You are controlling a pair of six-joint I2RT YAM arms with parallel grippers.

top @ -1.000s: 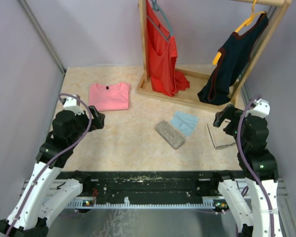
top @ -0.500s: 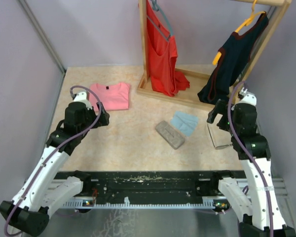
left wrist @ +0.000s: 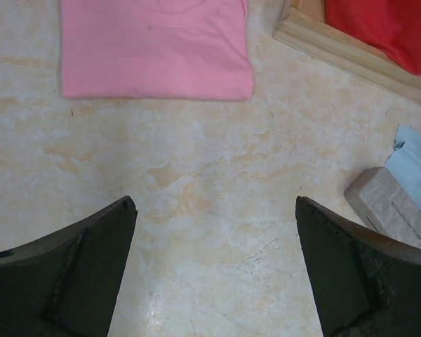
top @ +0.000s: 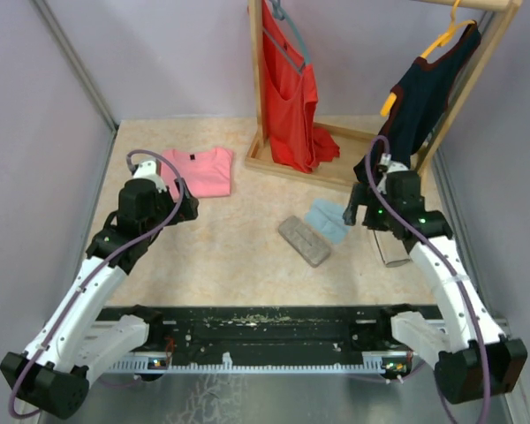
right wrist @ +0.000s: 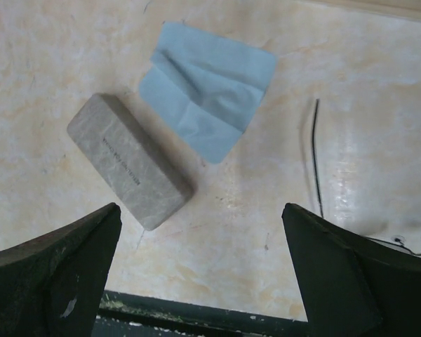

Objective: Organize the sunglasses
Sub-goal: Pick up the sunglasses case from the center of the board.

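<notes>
Nothing looks organized so far: the sunglasses (right wrist: 313, 151) lie loose on the worktop (right wrist: 231, 239) near its right edge, just beside the closed case (right wrist: 130, 170) and cloth (right wrist: 207, 88). The left gripper (left wrist: 214, 203) and right gripper (right wrist: 200, 210), 2 in all, hang wide apart, holding nothing

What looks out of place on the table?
The thin dark wire-frame sunglasses lie loose right of the creased light blue cloth, outside the shut grey oblong case. Nothing spilled or broken shows.
</notes>
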